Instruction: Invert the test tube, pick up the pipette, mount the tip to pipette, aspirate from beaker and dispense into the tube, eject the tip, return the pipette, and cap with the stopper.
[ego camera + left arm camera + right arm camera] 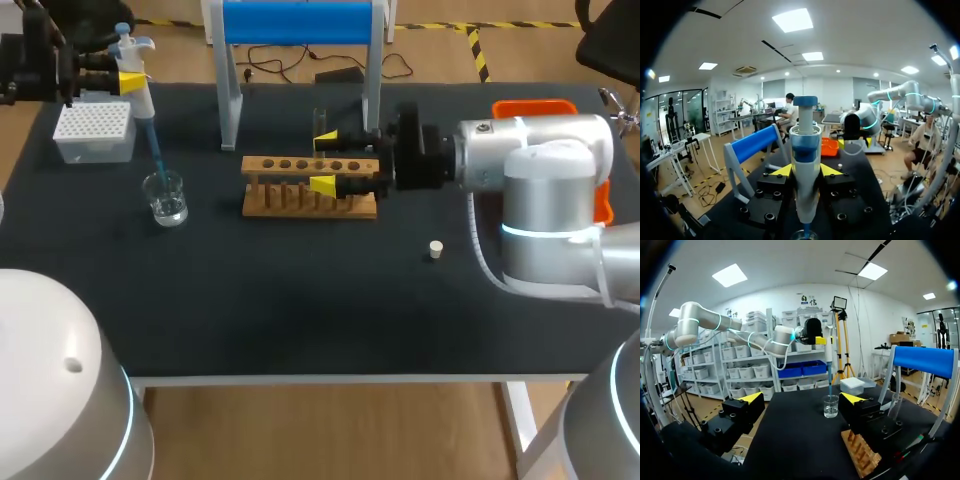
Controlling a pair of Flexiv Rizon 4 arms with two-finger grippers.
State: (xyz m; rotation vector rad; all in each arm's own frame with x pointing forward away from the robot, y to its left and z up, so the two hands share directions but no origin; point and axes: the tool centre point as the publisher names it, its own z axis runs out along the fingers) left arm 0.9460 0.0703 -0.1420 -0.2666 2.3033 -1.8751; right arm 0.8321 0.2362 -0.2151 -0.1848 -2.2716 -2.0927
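My left gripper (118, 80) is shut on the white and blue pipette (137, 78) at the table's far left. The pipette's blue tip (156, 150) reaches down into the glass beaker (165, 197). In the left wrist view the pipette (805, 150) stands upright between the yellow fingertips (782, 170), above the beaker (805, 234). My right gripper (324, 160) is open over the wooden rack (310, 187). The clear test tube (320, 122) stands upright at the rack, just outside the gripper's far finger. In the right wrist view the tube (895, 407) is beside the right-hand finger. The white stopper (435, 249) lies in front of my right arm.
A white tip box (95, 130) sits behind the beaker at the far left. A stand carrying a blue roll (298, 22) rises behind the rack. An orange tray (535, 108) lies at the back right, behind my right arm.
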